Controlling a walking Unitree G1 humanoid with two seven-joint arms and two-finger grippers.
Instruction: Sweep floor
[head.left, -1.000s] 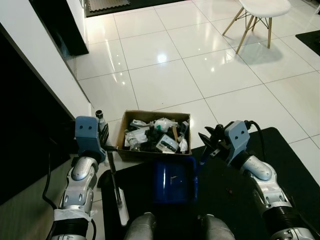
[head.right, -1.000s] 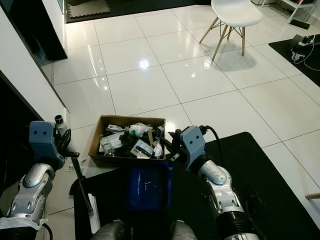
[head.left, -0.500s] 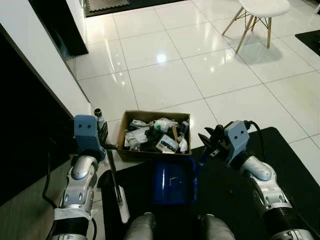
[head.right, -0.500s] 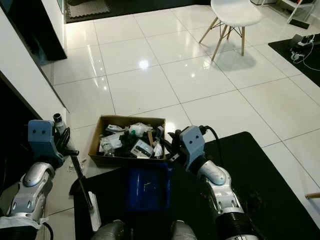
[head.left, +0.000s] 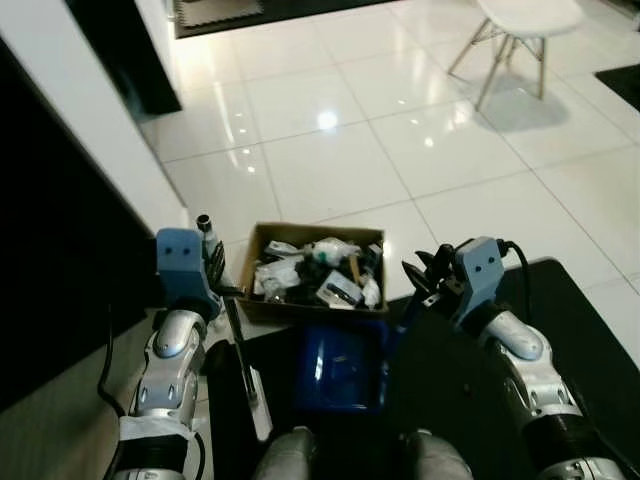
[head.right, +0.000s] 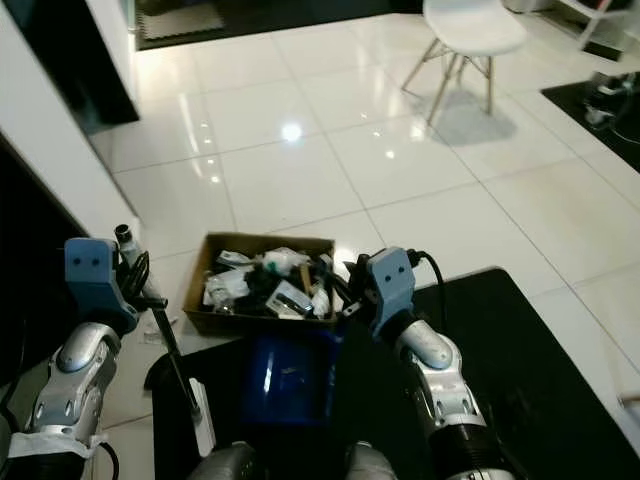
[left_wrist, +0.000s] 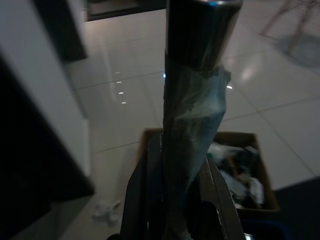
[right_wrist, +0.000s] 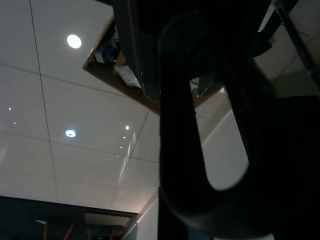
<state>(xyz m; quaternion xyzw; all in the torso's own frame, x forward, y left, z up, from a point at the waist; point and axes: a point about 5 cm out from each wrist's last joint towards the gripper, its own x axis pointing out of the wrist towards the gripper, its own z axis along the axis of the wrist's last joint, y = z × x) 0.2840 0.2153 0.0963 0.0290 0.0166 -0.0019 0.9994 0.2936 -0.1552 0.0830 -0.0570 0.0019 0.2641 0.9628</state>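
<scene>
Glossy white floor tiles (head.left: 330, 160) are reflecting ceiling lights, with a black mat (head.left: 560, 330) lying at the near side. A cardboard box (head.left: 315, 275) full of rubbish is sitting on the tiles at the mat's far edge. A white chair (head.right: 465, 30) is standing well beyond the box. The left claw (head.left: 212, 268) is clenching the broom handle (head.left: 236, 335) just left of the box. The right claw (head.left: 422, 282) is gripping the handle of the blue dustpan (head.left: 338, 362), which is lying on the mat, touching the box's near wall. The left wrist view is showing tape wrapped around the broom handle between the fingers (left_wrist: 145, 200).
</scene>
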